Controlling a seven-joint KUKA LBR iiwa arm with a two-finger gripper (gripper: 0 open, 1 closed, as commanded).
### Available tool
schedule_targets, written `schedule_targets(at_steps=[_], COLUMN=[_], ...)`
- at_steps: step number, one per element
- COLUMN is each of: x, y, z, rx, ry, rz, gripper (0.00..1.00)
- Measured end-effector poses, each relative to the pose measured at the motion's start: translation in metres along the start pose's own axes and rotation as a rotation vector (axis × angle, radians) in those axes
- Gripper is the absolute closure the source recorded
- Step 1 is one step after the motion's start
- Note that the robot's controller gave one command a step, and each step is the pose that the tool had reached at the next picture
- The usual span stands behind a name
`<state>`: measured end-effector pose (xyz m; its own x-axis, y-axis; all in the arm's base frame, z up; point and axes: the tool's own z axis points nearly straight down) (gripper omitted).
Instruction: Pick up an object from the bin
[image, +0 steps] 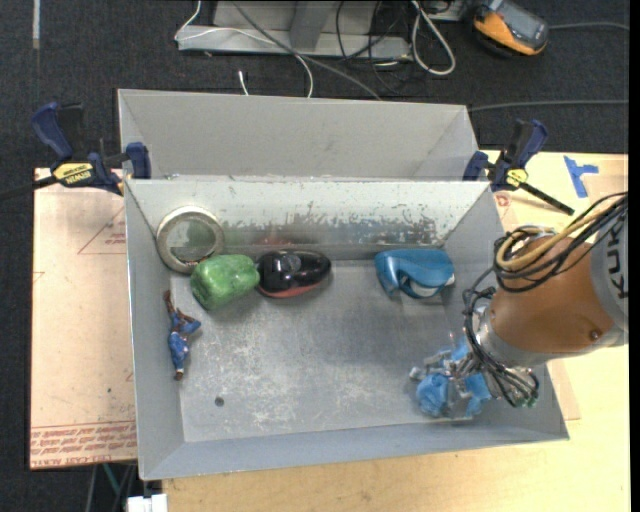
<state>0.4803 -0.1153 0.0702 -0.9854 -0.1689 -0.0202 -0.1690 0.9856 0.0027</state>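
Scratched grey metal floors the bin (330, 370), its middle and front-left bare and open. Along the back wall lie a silver tape roll (190, 238), a green lump (225, 280), a black-and-red mouse (293, 273) and a blue plastic piece (415, 272). A small blue figure (181, 340) sits by the left wall. The gripper (462, 385) is low in the front-right corner, close to both walls, over a crumpled blue bundle (432, 392). Whether it is open or closed cannot be told.
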Motion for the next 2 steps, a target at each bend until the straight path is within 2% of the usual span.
schedule_targets(at_steps=[1,2], x=[0.000,-0.003], y=[0.000,0.001], z=[0.000,-0.092], rx=[0.000,-0.001], ry=[0.000,-0.002], rz=[0.000,0.002], gripper=[1.00,1.00])
